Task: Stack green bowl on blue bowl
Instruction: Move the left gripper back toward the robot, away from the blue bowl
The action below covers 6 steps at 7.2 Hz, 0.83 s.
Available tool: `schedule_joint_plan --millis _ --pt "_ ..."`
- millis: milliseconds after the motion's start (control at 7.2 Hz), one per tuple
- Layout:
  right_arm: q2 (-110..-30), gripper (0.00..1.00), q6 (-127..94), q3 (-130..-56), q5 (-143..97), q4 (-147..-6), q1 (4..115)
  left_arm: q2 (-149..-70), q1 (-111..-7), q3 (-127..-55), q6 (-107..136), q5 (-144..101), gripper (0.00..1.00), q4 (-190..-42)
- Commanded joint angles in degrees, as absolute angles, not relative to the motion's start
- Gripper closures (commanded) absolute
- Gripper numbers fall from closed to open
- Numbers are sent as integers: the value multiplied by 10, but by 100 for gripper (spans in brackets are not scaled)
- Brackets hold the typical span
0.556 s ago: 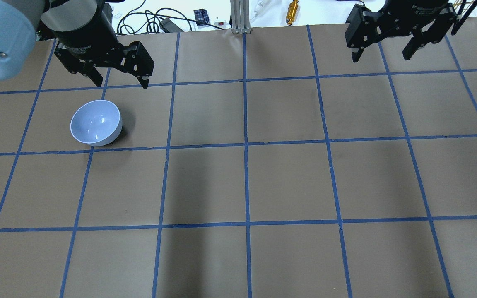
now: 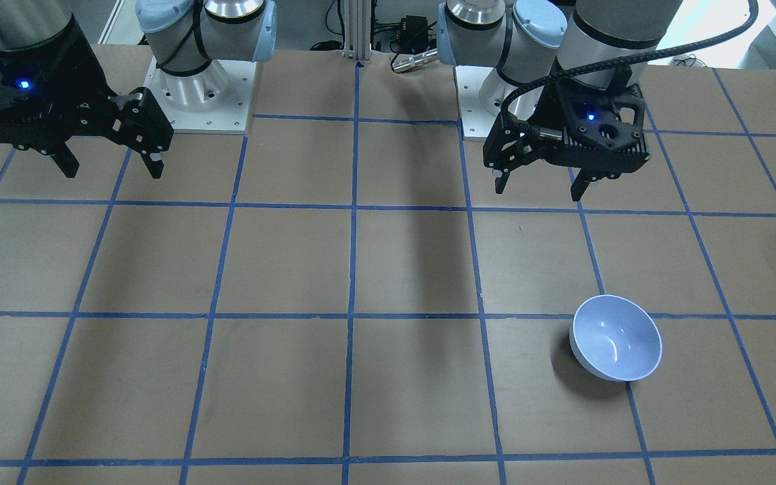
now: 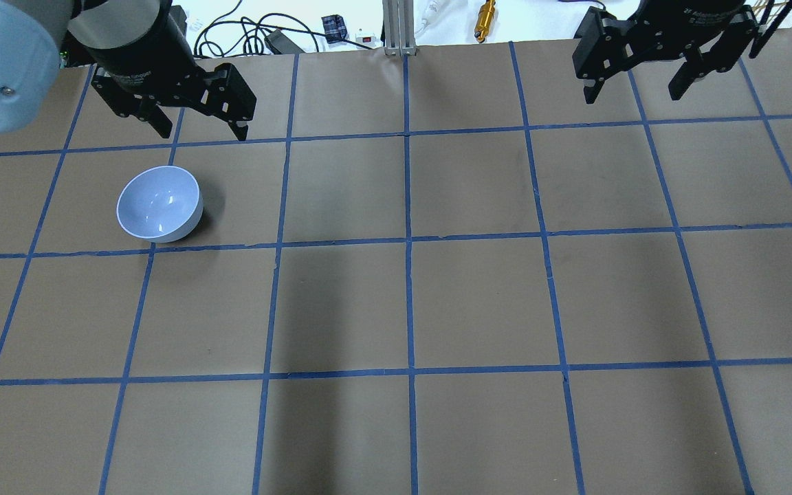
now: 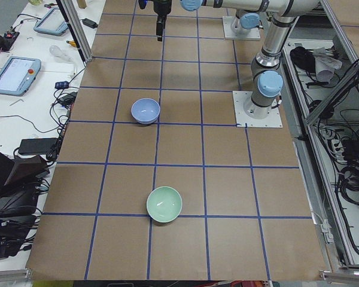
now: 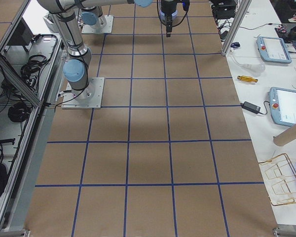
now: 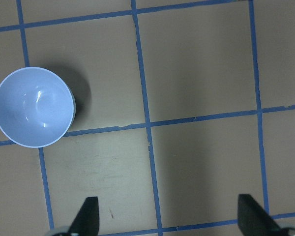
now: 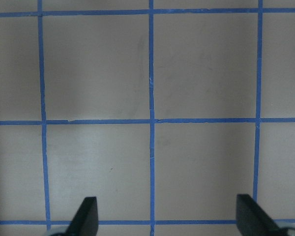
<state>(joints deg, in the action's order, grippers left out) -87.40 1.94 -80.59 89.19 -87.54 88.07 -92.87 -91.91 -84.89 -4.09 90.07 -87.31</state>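
The green bowl (image 4: 164, 204) sits upright on the desk (image 3: 478, 302) toward the robot's left end. It lies outside the overhead view and shows only as a sliver at the border of the front-facing one. The blue bowl (image 3: 159, 204) stands upright too, well apart from it and further in along the desk, and nothing touches either bowl.

The step in hand looks like the reach for the green bowl, and the left arm seems the better placed. A sound approach would carry it outward past the blue bowl without clipping the rim, then bring it down with one finger inside the green wall and one outside, pinching low enough that the glossy side cannot slip.

The left gripper (image 3: 200, 133) hangs above the desk near the blue bowl, fingers spread wide and holding nothing. The right gripper (image 3: 633, 95) hovers far across the desk, equally spread and empty.
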Motion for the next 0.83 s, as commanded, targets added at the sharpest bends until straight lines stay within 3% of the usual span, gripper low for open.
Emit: schedule_joint_plan --millis 0,694 --pt "-874 0 19 -806 892 -875 881 -921 -897 -847 -99 903 0 -901" --pt "-874 0 20 -806 892 -875 881 -920 -645 -819 -558 909 0 -1013"
